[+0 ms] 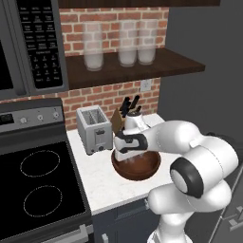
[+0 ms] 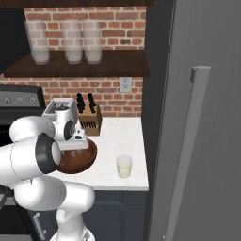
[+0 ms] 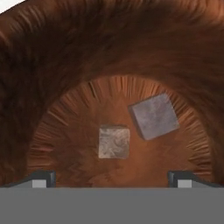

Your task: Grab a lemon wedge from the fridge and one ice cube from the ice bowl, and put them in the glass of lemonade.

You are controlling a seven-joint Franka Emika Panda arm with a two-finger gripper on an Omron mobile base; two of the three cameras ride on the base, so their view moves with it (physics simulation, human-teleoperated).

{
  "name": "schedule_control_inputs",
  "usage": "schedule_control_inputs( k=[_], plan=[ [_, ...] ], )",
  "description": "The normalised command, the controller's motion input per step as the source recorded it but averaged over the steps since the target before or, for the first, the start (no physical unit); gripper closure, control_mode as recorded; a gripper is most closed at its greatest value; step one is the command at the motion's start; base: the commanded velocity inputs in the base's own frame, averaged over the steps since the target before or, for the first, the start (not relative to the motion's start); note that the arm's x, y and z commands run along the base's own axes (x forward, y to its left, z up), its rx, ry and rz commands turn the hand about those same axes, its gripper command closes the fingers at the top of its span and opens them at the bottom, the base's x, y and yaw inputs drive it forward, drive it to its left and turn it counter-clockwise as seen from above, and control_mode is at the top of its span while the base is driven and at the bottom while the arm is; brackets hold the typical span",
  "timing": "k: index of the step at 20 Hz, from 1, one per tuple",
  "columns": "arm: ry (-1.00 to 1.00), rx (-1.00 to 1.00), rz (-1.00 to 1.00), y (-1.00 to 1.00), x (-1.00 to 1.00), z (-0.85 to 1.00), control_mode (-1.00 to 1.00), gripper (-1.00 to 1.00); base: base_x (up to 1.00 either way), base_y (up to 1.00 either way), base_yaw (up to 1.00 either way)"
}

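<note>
- The claw (image 3: 112, 177) is seen spread wide, nothing held, lowered into the ice bowl (image 1: 136, 167).
- One ice cube (image 3: 114, 141) is found just ahead, between the fingertips (image 3: 43, 178); another cube (image 3: 154, 116) lies beside it, apart.
- The glass of lemonade (image 2: 124, 166) is placed beside the bowl, toward the fridge (image 2: 197, 141).
</note>
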Motion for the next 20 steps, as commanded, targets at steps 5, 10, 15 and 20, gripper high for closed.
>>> schedule_control_inputs(
  k=[5, 10, 15, 20],
  plan=[
    [0.00, 0.01, -0.02, 0.00, 0.00, -0.11, -1.00, -1.00, 0.00, 0.00, 0.00],
    [0.00, 0.06, -0.01, 0.00, 0.03, -0.04, -1.00, -1.00, 0.00, 0.00, 0.00],
    [0.00, 0.02, -0.01, 0.00, 0.11, 0.00, -1.00, -1.00, 0.00, 0.00, 0.00],
    [-0.05, 0.00, 0.00, 0.00, 0.22, -0.01, -1.00, -1.00, 0.00, 0.00, 0.00]
  ],
)
